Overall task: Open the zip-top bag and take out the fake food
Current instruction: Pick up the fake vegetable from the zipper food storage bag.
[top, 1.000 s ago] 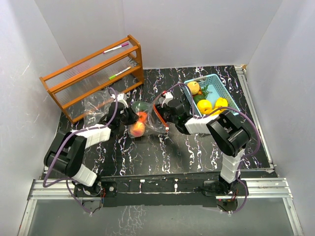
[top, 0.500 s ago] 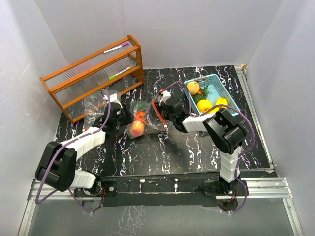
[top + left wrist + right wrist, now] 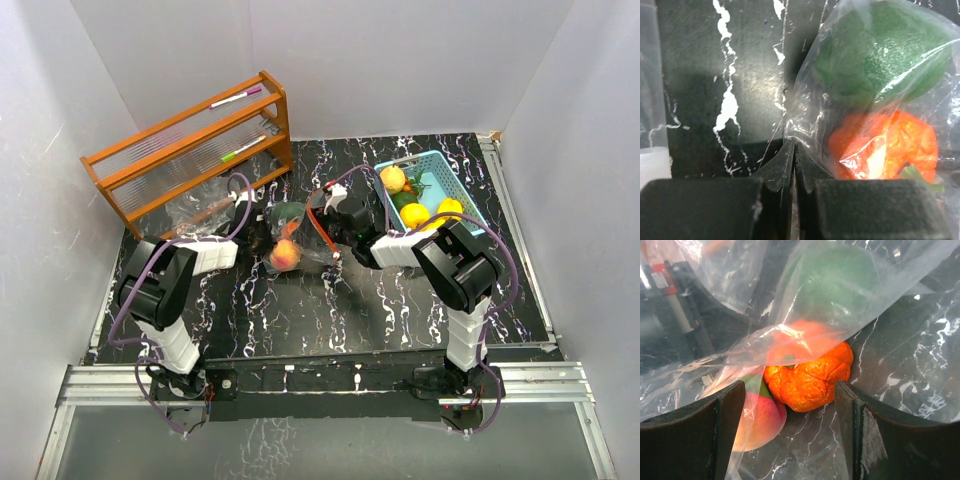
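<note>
At table [image 3: 330,310] centre, left fingers [image 3: 776,172] tight on zip-top bag [image 3: 807,112], right fingers [image 3: 705,425] apart astride fake food [image 3: 807,377].

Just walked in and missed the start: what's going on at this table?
Two robot arms are working a zip-top bag of fake food. The left gripper is shut at the bag's edge; the right gripper is open, its jaws either side of the orange piece. A green piece and a peach lie beside it.

The worktop [image 3: 330,310] is patterned black with white marbled veins. Through the clear zip-top bag [image 3: 850,315], a green fruit [image 3: 880,55], an orange fruit [image 3: 807,377] and a peach-pink fruit [image 3: 757,422] are seen. A turquoise basket [image 3: 432,186] is shown at upper right, an orange-brown rack [image 3: 185,160] at upper left.
</note>
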You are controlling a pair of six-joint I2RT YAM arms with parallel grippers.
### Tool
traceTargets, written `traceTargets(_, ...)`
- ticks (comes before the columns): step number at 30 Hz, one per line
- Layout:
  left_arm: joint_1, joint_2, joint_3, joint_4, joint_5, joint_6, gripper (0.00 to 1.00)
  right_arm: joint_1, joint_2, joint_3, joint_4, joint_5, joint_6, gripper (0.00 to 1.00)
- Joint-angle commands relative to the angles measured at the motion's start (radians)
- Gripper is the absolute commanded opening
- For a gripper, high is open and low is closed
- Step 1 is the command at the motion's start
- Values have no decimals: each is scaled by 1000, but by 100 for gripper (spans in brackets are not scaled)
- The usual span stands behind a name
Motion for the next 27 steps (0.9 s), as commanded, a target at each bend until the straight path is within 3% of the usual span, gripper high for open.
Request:
traceTargets(1, 1, 40, 23, 10, 93, 22, 0, 1, 8, 70, 14, 13, -34, 76)
traceTargets(17, -6, -30, -16, 51, 182, 3, 0, 25, 198, 255, -230, 138, -155, 81)
traceTargets(20, -5, -36, -16, 54, 186, 1, 0, 40, 204, 244, -255, 166, -169, 73)
traceTargets(27, -5, -12, -15, 78, 218, -25, 0, 42, 127, 209, -259, 206, -170, 39)
